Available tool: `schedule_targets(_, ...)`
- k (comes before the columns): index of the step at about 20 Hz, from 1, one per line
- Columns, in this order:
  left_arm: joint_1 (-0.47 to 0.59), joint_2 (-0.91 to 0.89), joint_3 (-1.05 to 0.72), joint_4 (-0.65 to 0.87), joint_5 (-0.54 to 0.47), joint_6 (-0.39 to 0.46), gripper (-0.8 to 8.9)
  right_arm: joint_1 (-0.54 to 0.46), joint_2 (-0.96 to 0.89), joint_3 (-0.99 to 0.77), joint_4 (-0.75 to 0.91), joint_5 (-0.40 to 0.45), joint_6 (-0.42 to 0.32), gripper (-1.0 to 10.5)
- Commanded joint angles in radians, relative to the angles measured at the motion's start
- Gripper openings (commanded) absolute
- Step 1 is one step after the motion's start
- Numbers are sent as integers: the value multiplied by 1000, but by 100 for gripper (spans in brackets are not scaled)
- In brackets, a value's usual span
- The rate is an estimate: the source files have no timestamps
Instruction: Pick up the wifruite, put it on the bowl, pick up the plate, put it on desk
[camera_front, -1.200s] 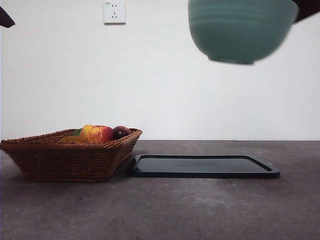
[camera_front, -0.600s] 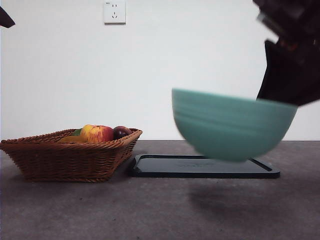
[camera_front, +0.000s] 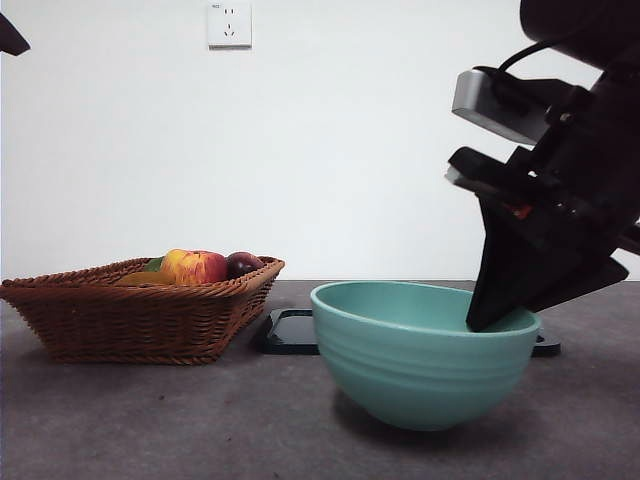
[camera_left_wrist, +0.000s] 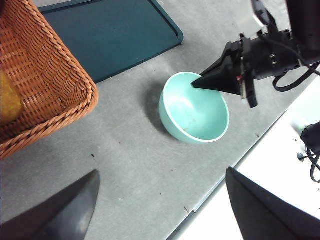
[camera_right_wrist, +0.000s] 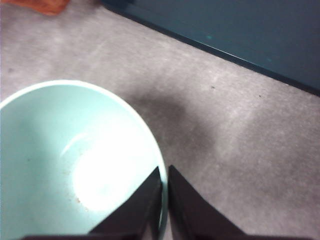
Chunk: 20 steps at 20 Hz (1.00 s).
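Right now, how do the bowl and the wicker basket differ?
The bowl is round, smooth teal ceramic; the basket is angular woven brown wicker. The bowl is empty, while the basket holds fruit, including a red-yellow apple and a dark plum. The right gripper is shut on the bowl's rim; nothing grips the basket, and the left gripper hangs open above. The basket rests on the desk; the bowl is held just above it.

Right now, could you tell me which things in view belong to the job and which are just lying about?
Job:
bowl, just above the desk, its rim pinched by the right gripper
left gripper, open above the desk

Lying about:
wicker basket
apple
plum
dark tray
wall socket
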Motion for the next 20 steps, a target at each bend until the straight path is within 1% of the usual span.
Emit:
schedule_targets(1,-5,5,10,8,4,12,403,26,24,8,27,23,11,5)
schedule_targets(3,-5,5,10,8,4,12,403,47,31,8,27,53,11,5)
schedule_targets(5,-5,5,10,9,4,12,403,64,32,8,27,58,11,5)
schedule_targets(7,-5,5,10,9,4,12,403,78,32,8,27,99,11,5)
schedule_targets(9,-5,5,10,8,4,12,403,82,32,9,27,121,11,8)
schedule_targets(10,-5,5,10,8,4,12,403,82,32,9,27,127,11,35)
schedule_targets(13,-5,5,10,8,4,12,403,82,31,10,27,127,11,227)
schedule_targets(14,-5,5,10,8,4,12,403,82,30,11,27,127,11,245)
schedule_targets(17,-5,5,10,8,4,12,403,82,3,11,27,127,18,245)
schedule_targets(20,-5,5,10,8,4,12,403,81,-70,27,9,127,23,245)
